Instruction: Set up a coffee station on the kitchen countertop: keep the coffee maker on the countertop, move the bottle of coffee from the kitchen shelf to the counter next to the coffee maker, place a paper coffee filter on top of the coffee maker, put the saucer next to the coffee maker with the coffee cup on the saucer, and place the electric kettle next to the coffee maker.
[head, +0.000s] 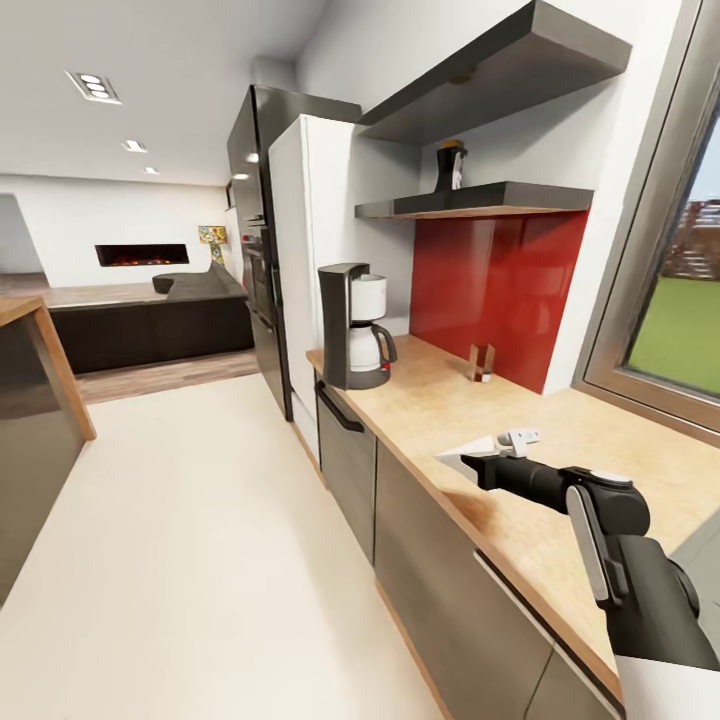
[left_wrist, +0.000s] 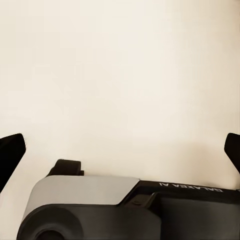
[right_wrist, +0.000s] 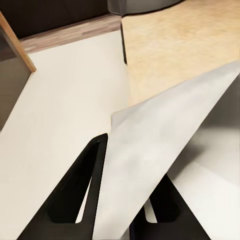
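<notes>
Right gripper (right_wrist: 122, 200) pinches paper filter (right_wrist: 160, 140); carry level over countertop (head: 440, 400) toward far coffee maker (head: 352, 325), left gripper (left_wrist: 120, 150) spread empty.

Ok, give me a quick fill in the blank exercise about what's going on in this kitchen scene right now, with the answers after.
1. The right gripper is shut on the paper coffee ____.
2. The bottle of coffee stands on the black kitchen ____.
3. The coffee maker stands on the countertop at the end nearest the tall white ____.
4. The wall behind the countertop, under the shelf, is coloured ____.

Missing words: filter; shelf; fridge; red
</notes>
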